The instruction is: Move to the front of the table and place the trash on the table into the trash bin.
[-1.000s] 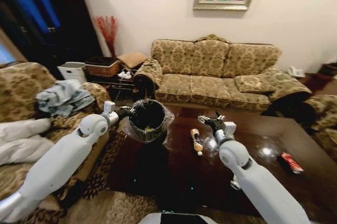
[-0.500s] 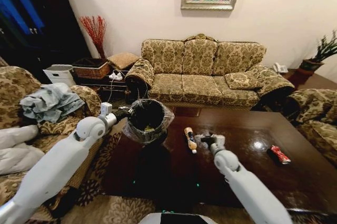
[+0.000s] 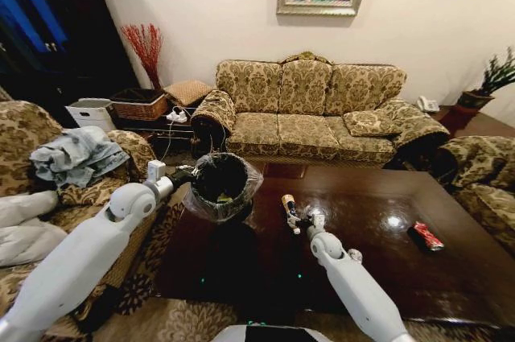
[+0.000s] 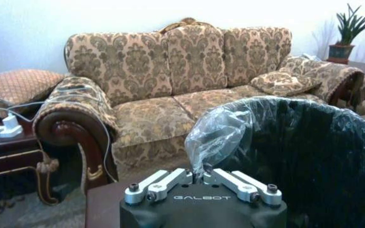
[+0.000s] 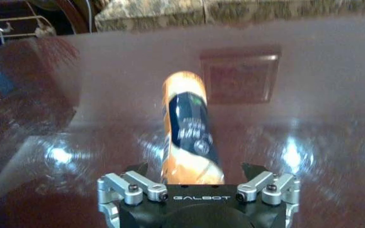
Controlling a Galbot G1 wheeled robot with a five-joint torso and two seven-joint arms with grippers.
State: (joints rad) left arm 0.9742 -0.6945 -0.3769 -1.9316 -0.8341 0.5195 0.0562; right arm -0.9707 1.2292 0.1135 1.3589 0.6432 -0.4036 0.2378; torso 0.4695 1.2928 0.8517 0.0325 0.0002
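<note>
Glossy dark surface (image 3: 386, 253) offers little friction, so the right gripper (image 5: 195, 172), fingers spread either side of the lying bottle (image 5: 187, 128), could nudge it rolling away while the left gripper (image 4: 203, 176) stays clenched on the bin liner (image 4: 217, 135).

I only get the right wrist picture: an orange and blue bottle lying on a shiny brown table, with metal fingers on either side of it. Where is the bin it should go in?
Observer: The trash bin is by the left end of the table. The left hand is shut on its rim.
Operator: Is anything in it yet?
Observer: Yes, a green-yellow wrapper seems to lie at the bottom.
Operator: Is there more trash on the table?
Observer: A red can lies near the table's right end, well away from the right hand.
</note>
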